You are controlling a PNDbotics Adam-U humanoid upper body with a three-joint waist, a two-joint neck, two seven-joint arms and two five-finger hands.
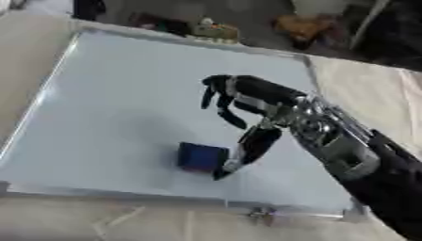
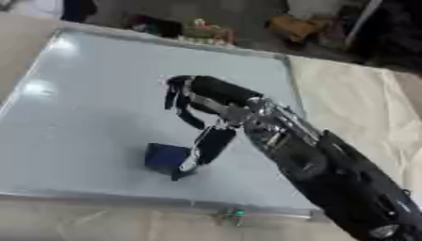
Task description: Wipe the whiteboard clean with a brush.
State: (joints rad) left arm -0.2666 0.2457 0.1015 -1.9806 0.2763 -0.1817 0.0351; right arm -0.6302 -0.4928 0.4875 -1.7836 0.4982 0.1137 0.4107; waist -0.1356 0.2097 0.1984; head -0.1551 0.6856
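Right hand [image 1: 247, 101] hovers over the whiteboard [image 1: 107, 103], fingers hanging apart and holding nothing — its thumb reaches down just beside the blue brush [image 1: 200, 156], which lies near the board's front edge. Closing well likely means thumb and fingers settling on opposite sides of the block. No containers show.

i can read no text, label, brand, number or sign in either eye view. the whiteboard [image 1: 115, 103] face shows no writing i can make out, just glare toward 9 o'clock. the blue brush [image 1: 200, 156], at about 6 o'clock on the board, carries no legible mark. the clutter [image 1: 216, 29] past the board's far edge at 12 o'clock is too blurred to read anything.
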